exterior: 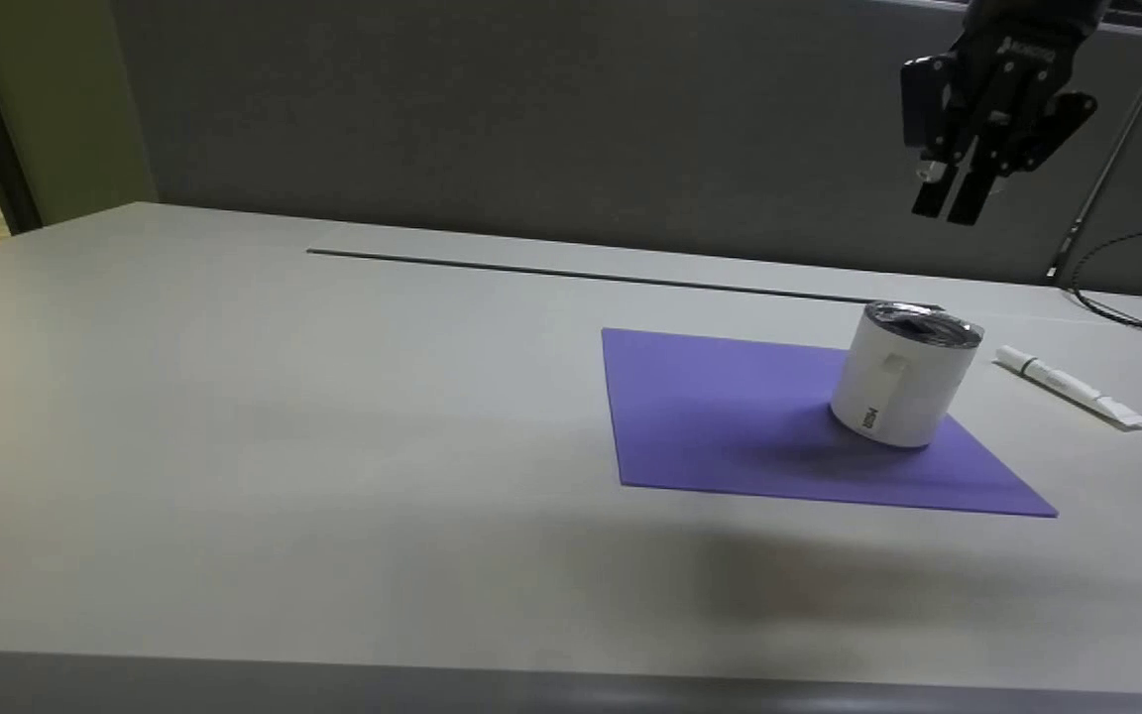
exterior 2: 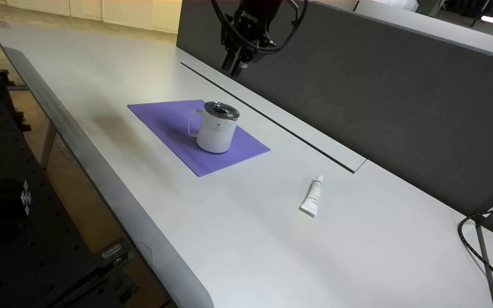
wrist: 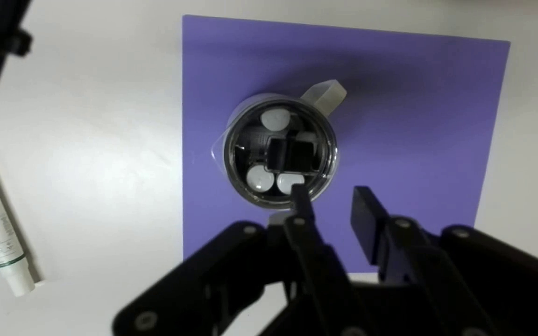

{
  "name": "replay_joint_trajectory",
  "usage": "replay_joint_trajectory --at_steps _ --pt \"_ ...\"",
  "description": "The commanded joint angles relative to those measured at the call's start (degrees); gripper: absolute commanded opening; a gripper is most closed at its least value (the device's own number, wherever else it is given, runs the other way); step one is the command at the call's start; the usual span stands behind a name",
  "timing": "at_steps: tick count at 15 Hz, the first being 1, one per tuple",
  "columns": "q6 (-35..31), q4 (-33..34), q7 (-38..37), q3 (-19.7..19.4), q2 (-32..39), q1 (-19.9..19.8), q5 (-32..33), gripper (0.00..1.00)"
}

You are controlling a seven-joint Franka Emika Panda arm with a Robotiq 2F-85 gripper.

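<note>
On the off-white desk [exterior: 333, 446], a white cylindrical lidded mug [exterior: 918, 387] stands on a flat purple mat [exterior: 710, 407]; toward its twelve o'clock in both exterior views hangs the black gripper [exterior: 946, 208], fingers parted.

Mat [wrist: 409, 144]: on the table [exterior: 333, 446], between its long edges
Tube [exterior 2: 312, 196]: beside the mat (well apart, mind!)
Mug [exterior 2: 215, 134]: on the mat, nearer its tube-side edge

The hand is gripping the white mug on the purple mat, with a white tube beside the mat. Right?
Not gripping: both exterior views show the hand in midair, not touching the white mug. The mug is on the purple mat, the white tube beside the mat.
</note>
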State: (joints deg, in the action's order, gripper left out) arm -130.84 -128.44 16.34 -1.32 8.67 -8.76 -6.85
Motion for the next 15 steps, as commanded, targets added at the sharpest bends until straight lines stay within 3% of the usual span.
replay_joint_trajectory --at_steps 1,7,15 --pt "2.6 1.2 -4.3 -1.4 -1.2 1.7 4.8 0.61" --pt "2.1 1.0 -6.1 -1.9 -1.7 2.4 8.4 0.99" --pt "1.2 0.4 -5.1 -2.2 -1.3 2.3 9.0 1.0"
